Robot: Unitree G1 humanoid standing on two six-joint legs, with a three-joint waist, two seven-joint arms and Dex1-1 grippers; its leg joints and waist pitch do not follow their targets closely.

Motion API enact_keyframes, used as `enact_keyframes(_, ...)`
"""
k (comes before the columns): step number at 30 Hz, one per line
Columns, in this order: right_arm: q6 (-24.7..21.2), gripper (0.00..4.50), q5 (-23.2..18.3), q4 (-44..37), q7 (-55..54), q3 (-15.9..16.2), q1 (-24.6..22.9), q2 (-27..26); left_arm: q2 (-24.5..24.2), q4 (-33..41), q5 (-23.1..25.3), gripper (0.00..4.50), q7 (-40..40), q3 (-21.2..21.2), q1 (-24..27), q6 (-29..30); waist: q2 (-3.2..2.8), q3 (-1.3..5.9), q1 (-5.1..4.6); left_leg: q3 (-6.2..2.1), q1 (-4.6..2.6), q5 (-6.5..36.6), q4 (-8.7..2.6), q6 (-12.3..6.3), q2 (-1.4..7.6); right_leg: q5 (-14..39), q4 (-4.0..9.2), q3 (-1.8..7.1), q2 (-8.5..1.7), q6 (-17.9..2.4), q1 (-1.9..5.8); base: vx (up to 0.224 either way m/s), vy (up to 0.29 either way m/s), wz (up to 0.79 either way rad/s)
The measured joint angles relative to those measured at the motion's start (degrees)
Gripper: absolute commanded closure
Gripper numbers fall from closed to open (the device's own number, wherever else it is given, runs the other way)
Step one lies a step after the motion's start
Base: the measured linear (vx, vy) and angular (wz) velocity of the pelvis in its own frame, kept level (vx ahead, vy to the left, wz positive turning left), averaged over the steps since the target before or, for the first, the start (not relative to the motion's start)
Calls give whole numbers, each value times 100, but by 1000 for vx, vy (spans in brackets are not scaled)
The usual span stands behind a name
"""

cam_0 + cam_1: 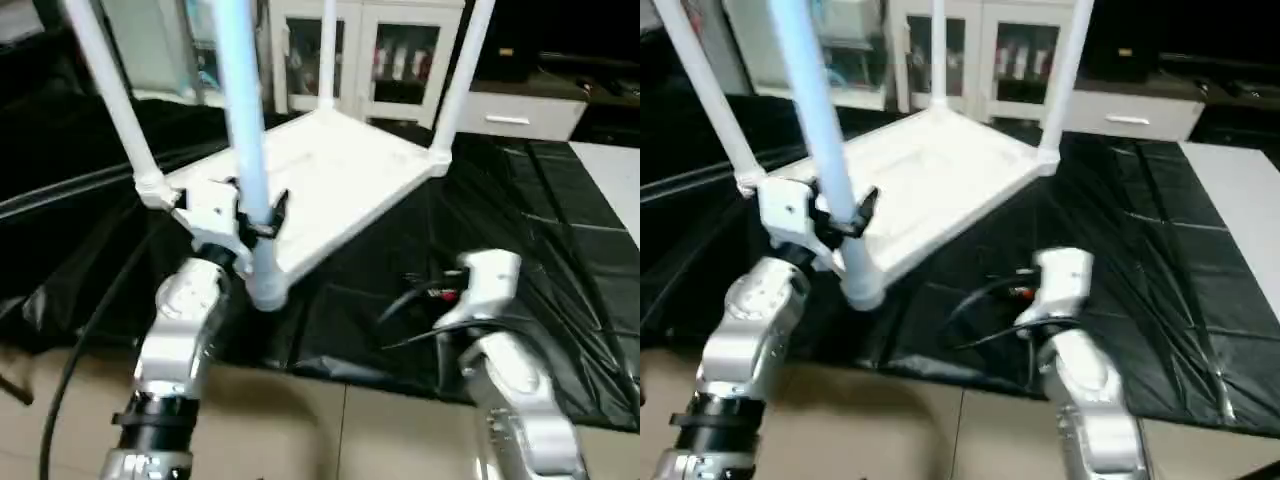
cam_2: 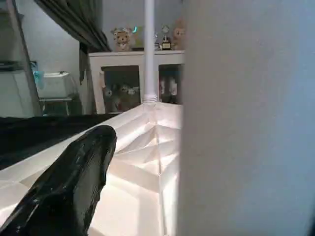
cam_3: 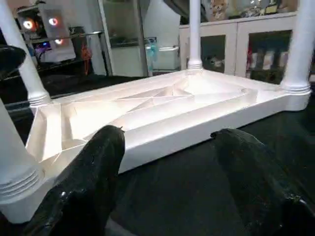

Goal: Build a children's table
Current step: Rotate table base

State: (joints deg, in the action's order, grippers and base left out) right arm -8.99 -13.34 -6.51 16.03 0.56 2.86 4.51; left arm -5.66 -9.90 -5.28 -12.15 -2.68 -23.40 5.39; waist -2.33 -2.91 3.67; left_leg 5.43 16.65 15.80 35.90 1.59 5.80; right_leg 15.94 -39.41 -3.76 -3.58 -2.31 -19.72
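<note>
Tabletop (image 1: 330,180): lying underside-up on the black-covered bench (image 1: 560,230). Legs: I am seeing three standing in corner sockets; my left hand (image 1: 262,225) is clamping the fourth leg (image 1: 245,130) at the near socket, seating likely remaining. Right hand (image 3: 170,162): idling open, empty, just beside the tabletop.

Kids' table (image 1: 330,190) sits upside down on the covered work surface (image 1: 520,250), legs up. Left pincer (image 1: 258,222) is on the nearest leg (image 1: 245,150), right pincer (image 3: 167,162) well right of it.
</note>
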Motion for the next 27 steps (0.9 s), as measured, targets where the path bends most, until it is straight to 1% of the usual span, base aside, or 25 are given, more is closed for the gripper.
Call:
enact_keyframes(1, 23, 127, 0, 0, -2, -21, 23, 4, 2, -36, 1, 5, -13, 12, -50, -9, 80, 4, -35, 47, -33, 9, -31, -1, -81, -26, 238, 36, -89, 29, -6, 116, -15, 8)
enact_keyframes(2, 38, 127, 0, 8, -1, -40, 23, 30, 29, -94, 0, 5, -25, 29, -98, -17, 142, 6, -47, 90, -49, 38, -32, -13, -132, -132, 214, 121, -134, 319, 53, 110, -54, 7)
enact_keyframes(3, 39, 127, 0, 43, 0, -89, 17, 69, 96, -147, -1, 5, -49, 57, -139, -23, 160, -20, -5, 118, -49, 114, -16, -149, -111, -82, 255, 135, -120, 329, 101, 110, -54, 7)
enact_keyframes(4, 38, 127, -2, 62, 4, -164, 14, 114, 178, -205, -3, 5, -134, 201, -236, -25, 115, -9, 95, 101, 34, 236, 256, -412, -102, -55, 301, 144, -110, 315, 142, 130, -50, 6)
enact_keyframes(5, 36, 127, -6, 73, 23, -237, 14, 182, 206, -218, -4, 5, -225, 342, -287, -26, 93, 5, 164, 59, 166, 245, 538, -430, -97, -47, 349, 153, -100, 315, 188, 160, -13, 0)
enact_keyframes(6, 36, 127, -23, 73, 73, -280, 15, 236, 209, -213, -5, 5, -339, 442, -333, -27, 55, 27, 212, -4, 328, 237, 661, -418, -74, -52, 438, 136, -86, 292, 285, 160, -13, 0)
enact_keyframes(7, 36, 127, -43, 67, 114, -286, 22, 283, 198, -185, -13, 5, -409, 477, -339, -29, 6, 57, 249, -15, 440, 203, 538, -394, -7, -30, 477, 107, -57, 298, 332, 158, 24, -5)
enact_keyframes(8, 35, 127, -53, 66, 143, -293, 29, 326, 195, -159, -27, 5, -461, 490, -337, -29, -119, 79, 266, -17, 520, 117, 274, -360, 98, 12, 505, 36, 15, 322, 413, 167, 78, 6)
enact_keyframes(9, 32, 127, -55, 70, 164, -306, 39, 363, 180, -141, -84, 5, -535, 494, -326, -17, -282, 103, 260, -22, 520, -250, 74, -240, 232, 58, 527, -52, 104, 355, 503, 167, 78, 6)
enact_keyframes(10, 10, 127, -57, 96, 188, -282, 46, 323, 145, -8, -239, 5, -745, 495, -210, 14, -287, 109, 188, -73, 436, -264, 89, -74, 218, 182, 438, -72, 101, 262, 496, 184, 112, 7)
enact_keyframes(11, -4, 127, -64, 91, 227, -193, 83, 297, 116, 37, -316, 5, -846, 479, -176, 48, -236, 123, 121, -84, 431, -229, 94, -133, 149, 268, 166, -22, 63, 111, 379, 189, 92, 6)
enact_keyframes(12, -37, 127, -79, 76, 283, -178, 130, 320, 66, 62, -409, 5, -1027, 494, -131, 112, -226, 127, 78, -76, 426, -195, 116, -171, 92, 263, -188, 8, 39, 121, 137, 189, 92, 6)
enact_keyframes(13, -41, 127, -88, 32, 317, -209, 124, 385, 35, 136, -456, 5, -1195, 558, -73, 156, -213, 135, 69, -42, 436, -173, 138, -208, 58, 187, -278, 46, 35, 242, -49, 148, 73, 12)
enact_keyframes(14, -44, 127, -120, 11, 340, -252, 120, 464, 5, 270, -548, 5, -1420, 665, 14, 198, -169, 138, 87, -21, 456, -180, 183, -191, -5, 39, -193, 143, 15, 392, -220, 23, 58, 8)
enact_keyframes(15, -50, 127, -164, 3, 350, -336, 117, 545, -9, 413, -653, 5, -1670, 826, 109, 249, -45, 142, 130, 17, 495, -154, 250, -184, -152, -289, 154, 333, -85, 492, -366, 23, 58, 8)
enact_keyframes(16, -55, 127, -189, 2, 375, -409, 107, 616, 7, 486, -746, 5, -1828, 923, 172, 291, -12, 153, 157, 20, 572, -136, 306, -178, -206, -228, 27, 396, -113, 530, -429, 0, 0, 0)
enact_keyframes(17, -71, 127, -194, 6, 391, -467, 101, 658, 37, 559, -830, 5, -1941, 978, 180, 329, -23, 154, 231, 25, 646, -134, 292, -173, -206, -237, 7, 396, -115, 521, -472, 0, 0, 0)
enact_keyframes(18, -99, 127, -209, 5, 418, -503, 79, 701, 29, 652, -955, 5, -2142, 1065, 195, 432, -30, 155, 300, 25, 655, -167, 240, -126, -190, -289, 60, 362, -116, 500, -491, 0, 0, 0)
enact_keyframes(19, -113, 127, -221, -2, 458, -508, 60, 723, 5, 700, -1046, 5, -2285, 1140, 212, 492, -38, 157, 311, 20, 646, -175, 212, -116, -175, -333, 116, 332, -115, 487, -473, 0, 0, 0)
enact_keyframes(20, -145, 127, -255, -35, 519, -500, 8, 749, -16, 750, -1139, 5, -2446, 1213, 231, 559, -60, 151, 302, 15, 639, -176, 194, -113, -152, -354, 178, 300, -107, 457, -437, -63, -4, 6)
enact_keyframes(21, -182, 127, -286, -75, 601, -484, -62, 796, -43, 809, -1261, 5, -2618, 1277, 261, 646, -85, 143, 281, 30, 627, -164, 194, -82, -117, -369, 242, 287, -88, 415, -394, -63, -4, 6)
enact_keyframes(22, -218, 127, -310, -116, 699, -460, -126, 848, -91, 895, -1377, 5, -2832, 1373, 289, 748, -103, 126, 261, 44, 602, -169, 194, -80, -98, -391, 273, 283, -81, 377, -350, -68, 20, 6)
enact_keyframes(24, -231, 127, -350, -159, 827, -462, -157, 950, -160, 934, -1532, 5, -3111, 1463, 289, 922, -114, 97, 205, 106, 536, -168, 193, -80, -78, -405, 291, 294, -94, 353, -285, -68, 30, 0)
enact_keyframes(25, -234, 127, -397, -196, 858, -474, -167, 994, -171, 958, -1538, 5, -3172, 1496, 288, 959, -114, 81, 164, 123, 520, -168, 189, -80, -74, -399, 295, 293, -105, 362, -268, -62, 23, 2)
enact_keyframes(27, -239, 127, -469, -232, 959, -517, -242, 1104, -137, 942, -1520, 5, -3266, 1589, 256, 951, -84, 49, 119, 167, 484, -168, 137, -81, -69, -388, 333, 290, -129, 382, -243, -55, 14, 3)
